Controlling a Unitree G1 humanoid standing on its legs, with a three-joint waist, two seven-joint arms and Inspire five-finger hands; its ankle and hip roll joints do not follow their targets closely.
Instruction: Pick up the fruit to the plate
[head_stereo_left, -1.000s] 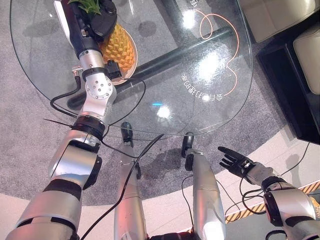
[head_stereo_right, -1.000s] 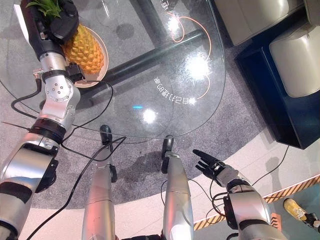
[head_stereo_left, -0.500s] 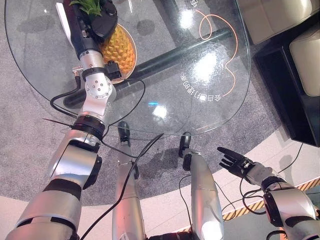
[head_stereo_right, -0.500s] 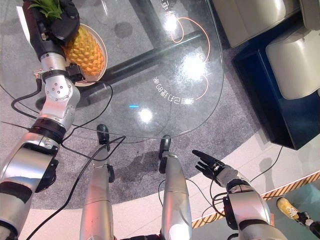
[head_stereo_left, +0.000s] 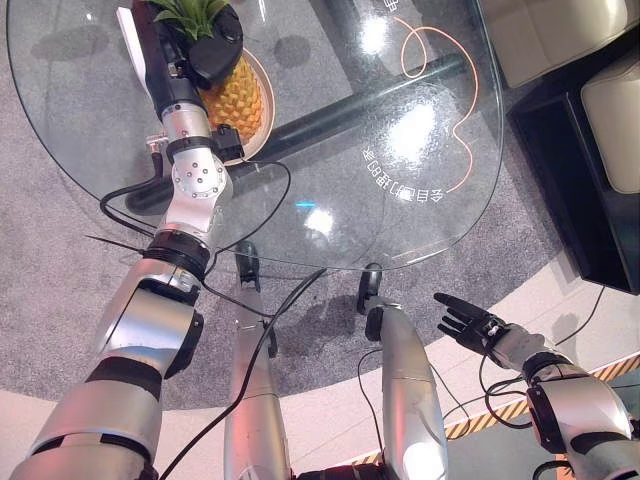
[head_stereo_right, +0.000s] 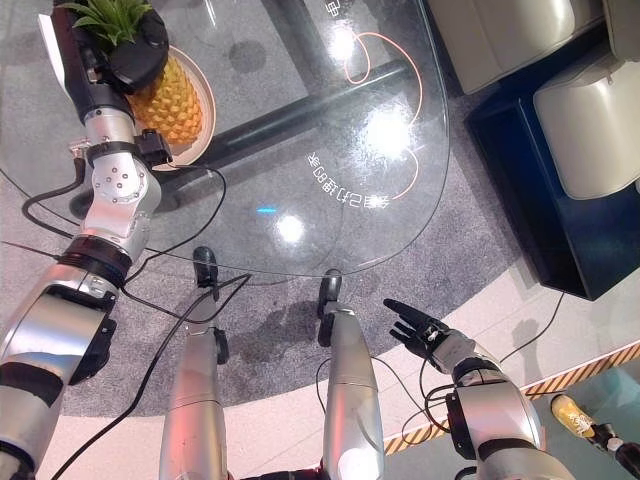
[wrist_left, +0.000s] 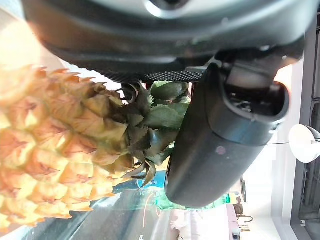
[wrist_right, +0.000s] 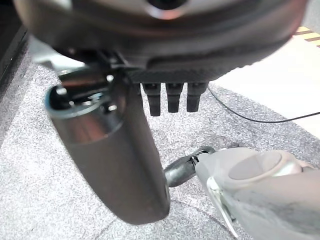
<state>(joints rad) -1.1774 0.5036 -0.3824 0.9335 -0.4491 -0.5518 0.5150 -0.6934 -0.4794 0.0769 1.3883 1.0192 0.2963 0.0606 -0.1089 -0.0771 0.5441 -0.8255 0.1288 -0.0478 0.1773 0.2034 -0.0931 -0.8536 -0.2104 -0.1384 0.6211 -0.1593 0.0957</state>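
Observation:
A yellow pineapple (head_stereo_left: 238, 100) with a green crown (head_stereo_left: 190, 12) rests on a pale round plate (head_stereo_right: 208, 100) at the far left of the glass table (head_stereo_left: 400, 200). My left hand (head_stereo_left: 205, 55) is curled round the fruit just under the crown, and in the left wrist view the thumb (wrist_left: 220, 145) lies against the leaves beside the pineapple (wrist_left: 55, 145). My right hand (head_stereo_left: 470, 322) hangs below the table's near edge, over the floor, with straight fingers and nothing in it; its thumb (wrist_right: 110, 150) shows in the right wrist view.
The table (head_stereo_right: 330, 120) is see-through with a dark bar (head_stereo_left: 360, 100) beneath it and an orange line printed on top. Cream cushions (head_stereo_left: 550, 30) and a dark low cabinet (head_stereo_left: 590, 200) stand to the right. Grey carpet lies below.
The pineapple has tipped more upright on the plate under my left hand, and its crown shows more. The right hand has stayed where it was.

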